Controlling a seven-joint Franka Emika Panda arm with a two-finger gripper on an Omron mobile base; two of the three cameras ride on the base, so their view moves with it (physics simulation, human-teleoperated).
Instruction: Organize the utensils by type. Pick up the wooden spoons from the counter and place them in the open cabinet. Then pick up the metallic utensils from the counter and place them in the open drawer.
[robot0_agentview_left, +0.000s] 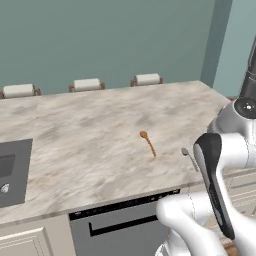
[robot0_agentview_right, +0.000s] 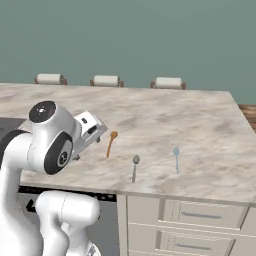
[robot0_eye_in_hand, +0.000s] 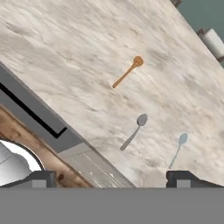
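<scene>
Ahead of the pincer (robot0_eye_in_hand: 111, 178), three spoons lie apart on the worktop (robot0_eye_in_hand: 65, 52): orange-brown wooden spoon (robot0_eye_in_hand: 127, 72) farthest, grey metal spoon (robot0_eye_in_hand: 134, 131) nearer, pale bluish spoon (robot0_eye_in_hand: 177, 150) nearest. Pincer wide open, holding nothing.

A slim orange-brown wooden spoon (robot0_agentview_right: 111, 143) lies flat on the wide beige-grey marbled stone bench (robot0_agentview_right: 190, 120), its round bowl pointing far. Right of it and nearer the front edge lies a short dark grey metal spoon (robot0_agentview_right: 134, 167), bowl also far. Further right lies a pale blue-grey metal spoon (robot0_agentview_right: 176, 159), well apart from the others.
</scene>
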